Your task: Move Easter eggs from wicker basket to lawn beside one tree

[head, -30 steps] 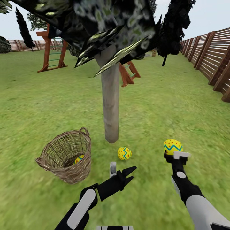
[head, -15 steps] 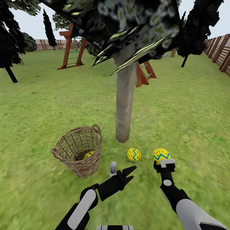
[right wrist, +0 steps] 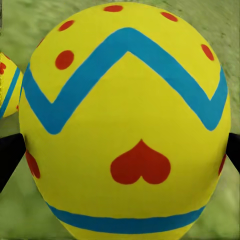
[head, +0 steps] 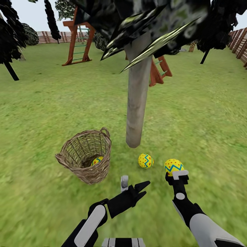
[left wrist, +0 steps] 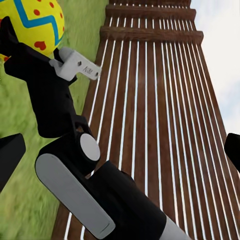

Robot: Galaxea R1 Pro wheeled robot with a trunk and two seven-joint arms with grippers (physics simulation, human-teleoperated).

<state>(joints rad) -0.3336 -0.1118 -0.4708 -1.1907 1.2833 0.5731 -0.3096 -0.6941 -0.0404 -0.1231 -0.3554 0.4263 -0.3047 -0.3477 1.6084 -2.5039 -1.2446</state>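
- We see the lawn stretching across the garden, with a brown slatted fence along its right edge and a wooden playset further back.
- The tree stands in the middle of our head view, its pale trunk rising straight from the grass and its dark, pale-speckled leaves hanging overhead.
- The wicker basket sits on the grass to the left of the trunk's base, tilted so that its opening faces us.
- Our right arm reaches forward on the right, and our left arm reaches forward in the middle.
- Our left claw hangs above the grass just right of the basket, its fingers spread and nothing between them.
- Our right claw is clenched around one egg, held just above the grass to the right of the trunk's base; this held egg looms close in the right wrist view.
- A second egg lies on the grass near the foot of the trunk, just left of the held one.
- A third egg lies inside the basket, at its bottom.
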